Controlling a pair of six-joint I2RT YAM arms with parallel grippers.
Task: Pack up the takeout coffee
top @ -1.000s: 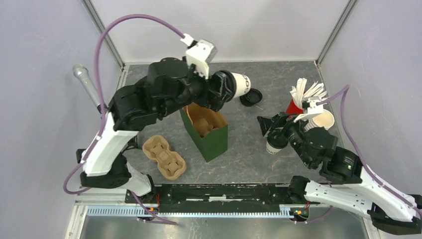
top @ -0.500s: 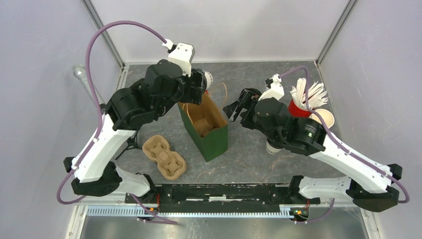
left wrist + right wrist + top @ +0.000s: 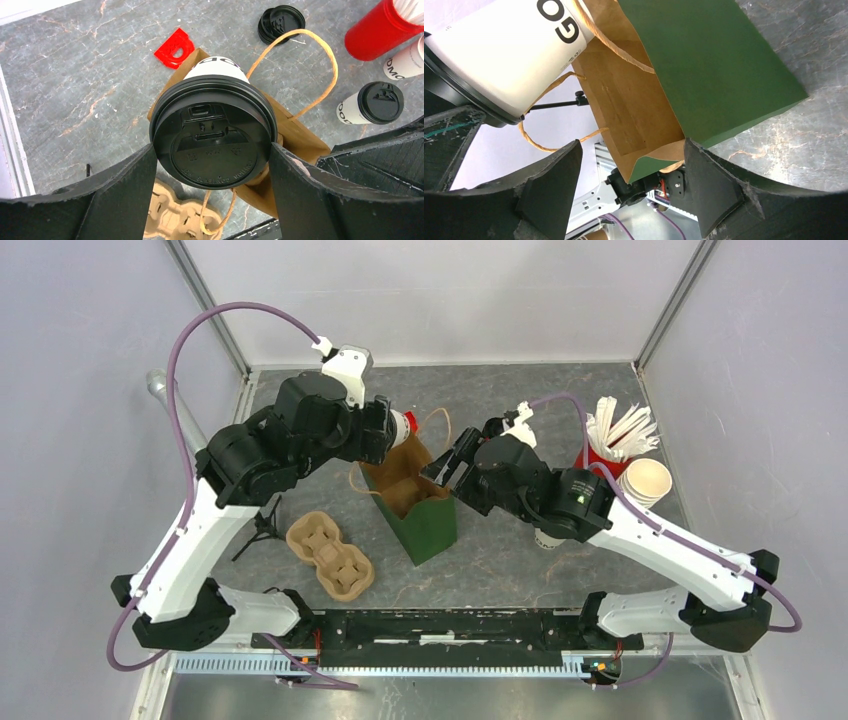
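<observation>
On the left of the table [image 3: 500, 560] lies a tan cardboard cup carrier [image 3: 330, 555] with no cups in it, just beside the green paper bag [image 3: 432, 522]. The left fingers [image 3: 120, 190] are clamped on either side of the black lid of 1 takeout coffee cup [image 3: 214, 132]. They hold it tilted over the far end of the bag's open brown mouth, its base pointing toward the opening, with a twine handle [image 3: 320, 55] looping beside it. A small red clip [image 3: 173, 48] lies on the table beyond the bag. The right fingers [image 3: 549, 185] stand apart at the bag's other end, the narrow end wall of the bag between them. One finger is right at the green wall, though I cannot tell whether it touches. Further right, a small stack of loose black lids [image 3: 281, 22] lies flat, and a 2nd lidded cup [image 3: 372, 102] stands upright on the table. Beside it are a red cup of white sticks [image 3: 592, 455] and a stack of cream cups without lids [image 3: 648, 480].
</observation>
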